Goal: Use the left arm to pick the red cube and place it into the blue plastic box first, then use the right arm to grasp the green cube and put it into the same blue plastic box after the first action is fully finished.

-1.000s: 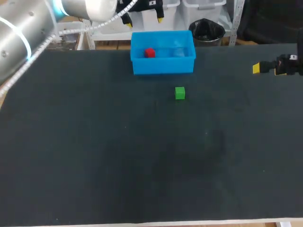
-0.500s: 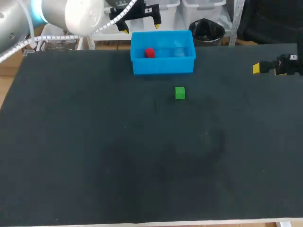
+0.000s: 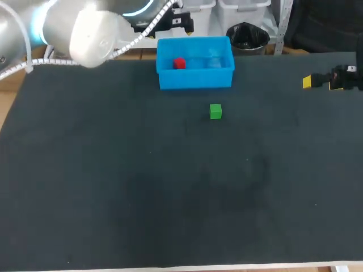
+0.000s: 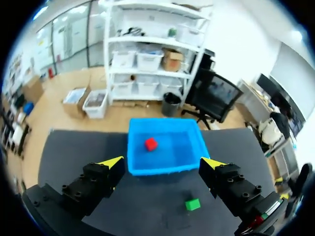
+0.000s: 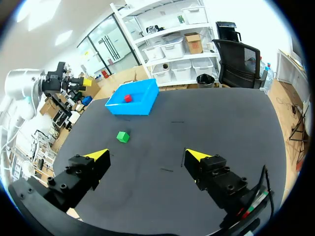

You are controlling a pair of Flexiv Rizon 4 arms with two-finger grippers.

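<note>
Resting inside the blue plastic box (image 3: 195,79), the red cube (image 3: 179,63) is signalling step one complete, so the right gripper (image 5: 147,154), standing open well apart from the box, is needing square alignment over the green cube (image 3: 215,111) lying just before the box, with the left gripper (image 4: 164,162) hanging open near the box.

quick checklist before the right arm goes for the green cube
1. red cube inside box: ok
2. left gripper open and empty: ok
3. green cube on the table, apart from box: ok
4. right gripper open and empty: ok
5. nothing lying between right gripper and green cube: ok
6. left gripper high enough over box: ok
</note>
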